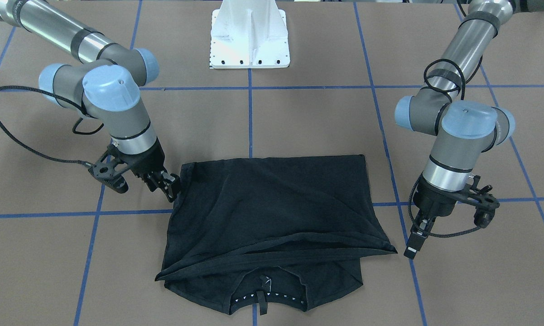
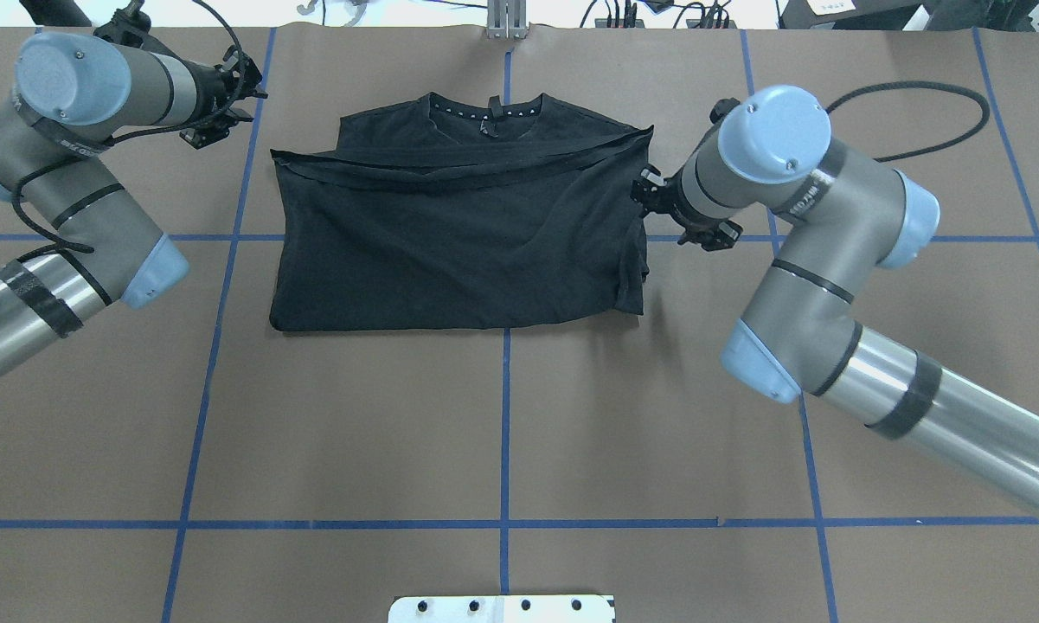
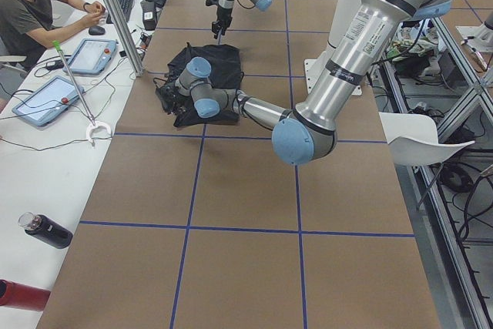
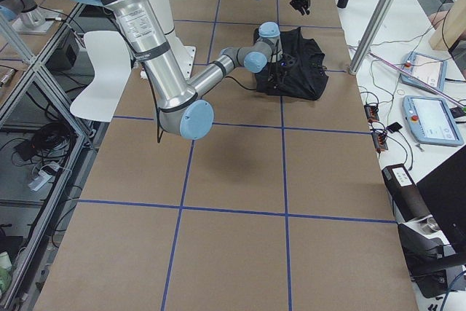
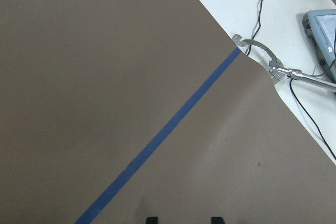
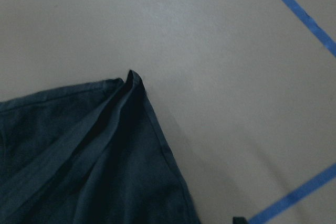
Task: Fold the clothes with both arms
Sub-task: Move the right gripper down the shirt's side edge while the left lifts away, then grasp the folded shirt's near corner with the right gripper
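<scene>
T-shirt (image 1: 272, 203) lies flat on the bench (image 1: 299, 117), black, folded once: hem brought over to just short of the collar (image 1: 266, 296); collar is on the side away from the robot base; long axis runs side to side, from one arm toward the other.

Right fingers (image 1: 171, 188) sit at the shirt's short edge on the right arm's side, hovering above the cloth, not touching it, partway along that edge; right wrist view shows the folded-over corner (image 6: 131, 77) lying slack on the bench, nothing pinched there; only one tip shows at the bottom of that view, so I can't tell whether they're spread or closed.

Left fingers (image 1: 411, 250) point down just beside the opposite corner (image 1: 392, 250), clear of the cloth; left wrist view has both fingertips (image 5: 152, 219) apart with bare bench between them; spread, holding nothing.

My read: first fold is down; next is a fold across the long axis, one short edge carried toward the other. What it turns on: the cloth lies inboard of both sets of fingers, toward the bench's centre line; right arm is the nearer, at its edge; left has to shift inward to reach its corner. Risk: layered edge; a pinch could take the top layer only and drag the fold open.
</scene>
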